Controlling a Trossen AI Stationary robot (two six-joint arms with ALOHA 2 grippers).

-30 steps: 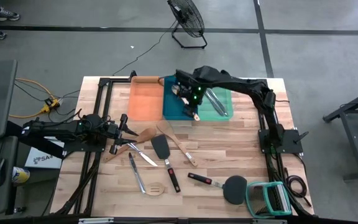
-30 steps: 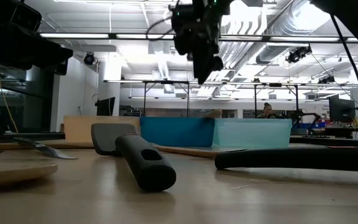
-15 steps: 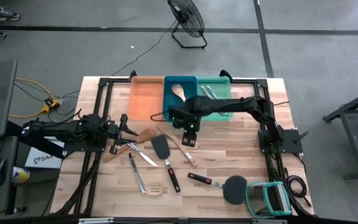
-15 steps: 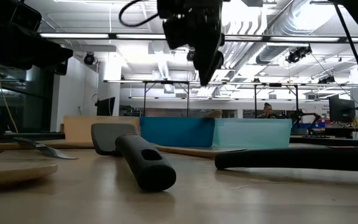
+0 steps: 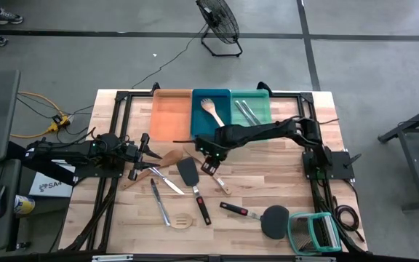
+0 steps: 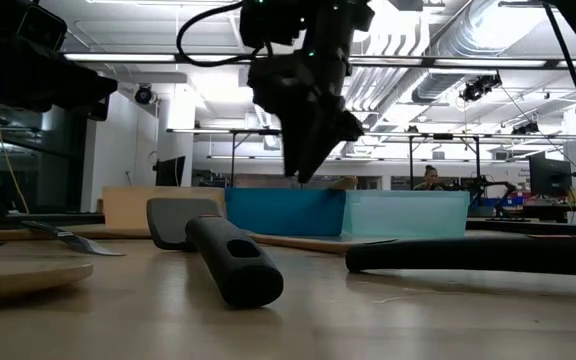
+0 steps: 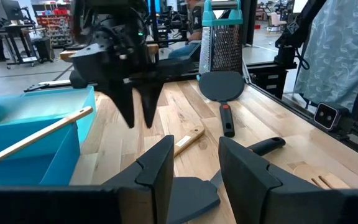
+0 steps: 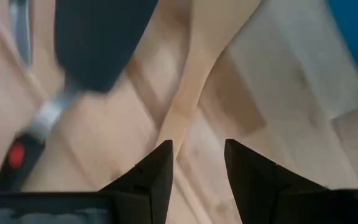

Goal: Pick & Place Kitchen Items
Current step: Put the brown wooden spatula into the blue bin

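Right hand (image 5: 209,163) hangs above the pale wood counter (image 5: 268,182), just in front of the blue rectangular tray (image 5: 210,125), directly over a long pale wooden spatula (image 5: 208,170). Its fingers (image 8: 157,177) are partly spread with nothing between them; the wooden handle shows in the gap below, apart from them.

Left hand (image 5: 149,150) waits at the counter's left side, fingers partly apart, empty.

A pale wooden fork (image 5: 212,110) lies in the blue tray. Slim silver metal cutlery (image 5: 244,111) lies in the teal rectangular tray (image 5: 260,124). Orange rectangular tray (image 5: 170,116) sits beside the blue one.

On the counter: black square spatula with black/red handle (image 5: 193,183) just beside the wooden spatula; two silver cutlery pieces (image 5: 164,185) left of it; pale wooden slotted spatula (image 5: 182,220) near the front edge; black round spatula with red-marked handle (image 5: 268,218) front right, next to the green-framed box grater (image 5: 313,233). More wooden pieces (image 5: 167,158) lie near the left hand.
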